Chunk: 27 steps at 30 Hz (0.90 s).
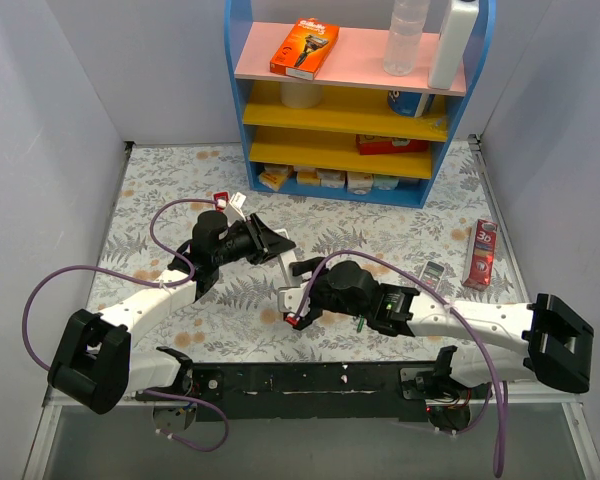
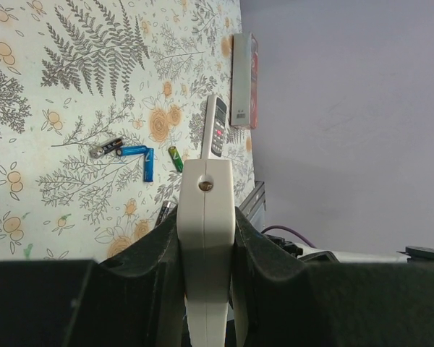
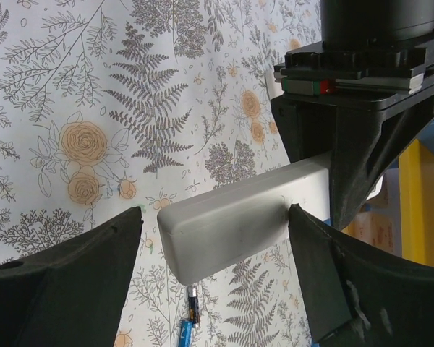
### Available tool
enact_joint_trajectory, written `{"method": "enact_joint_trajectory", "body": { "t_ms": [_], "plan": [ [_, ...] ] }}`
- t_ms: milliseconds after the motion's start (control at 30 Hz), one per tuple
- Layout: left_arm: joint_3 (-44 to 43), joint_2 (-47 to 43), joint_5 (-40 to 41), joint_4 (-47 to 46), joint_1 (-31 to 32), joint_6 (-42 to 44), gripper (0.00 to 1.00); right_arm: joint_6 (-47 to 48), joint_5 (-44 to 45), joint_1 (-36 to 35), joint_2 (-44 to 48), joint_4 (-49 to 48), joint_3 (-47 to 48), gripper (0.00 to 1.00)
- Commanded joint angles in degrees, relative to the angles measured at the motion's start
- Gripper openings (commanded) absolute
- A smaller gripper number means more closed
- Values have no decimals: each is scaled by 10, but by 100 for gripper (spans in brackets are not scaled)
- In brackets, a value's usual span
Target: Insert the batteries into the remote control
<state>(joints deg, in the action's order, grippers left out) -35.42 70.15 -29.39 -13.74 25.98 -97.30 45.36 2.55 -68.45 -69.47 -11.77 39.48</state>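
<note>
My left gripper [image 2: 206, 225] is shut on the white remote control [image 2: 205, 217] and holds it edge-on above the table. In the top view the left gripper [image 1: 270, 243] is at the table's middle, with the remote [image 1: 286, 262] sticking out toward the right gripper [image 1: 298, 300]. In the right wrist view the right gripper [image 3: 213, 235] is open, its jaws on either side of the remote's free end [image 3: 231, 217]. The plain white back faces this camera. Several batteries [image 2: 134, 152] lie loose on the table below, blue, green and dark. Two of them show in the right wrist view [image 3: 192, 307].
A shorter white remote [image 2: 218, 126] and a red toothpaste box [image 2: 244, 79] lie to the right; both show in the top view, the remote [image 1: 433, 272] and the box [image 1: 480, 253]. A blue shelf [image 1: 350, 100] with boxes and bottles stands at the back.
</note>
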Motion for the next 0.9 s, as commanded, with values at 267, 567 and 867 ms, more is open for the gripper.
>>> {"method": "enact_joint_trajectory", "body": {
  "t_ms": [267,567,867],
  "plan": [
    [-25,-11,-14,-3,-2,4,0,3,0,-4,-24,0,28,71],
    [-40,-12,-11,-10,-2,-6,0,-7,2,-5,-45,21,19,57],
    [-13,-1,6,-41,-1,-30,0,-23,5,-5,-44,8,15,71]
  ]
}}
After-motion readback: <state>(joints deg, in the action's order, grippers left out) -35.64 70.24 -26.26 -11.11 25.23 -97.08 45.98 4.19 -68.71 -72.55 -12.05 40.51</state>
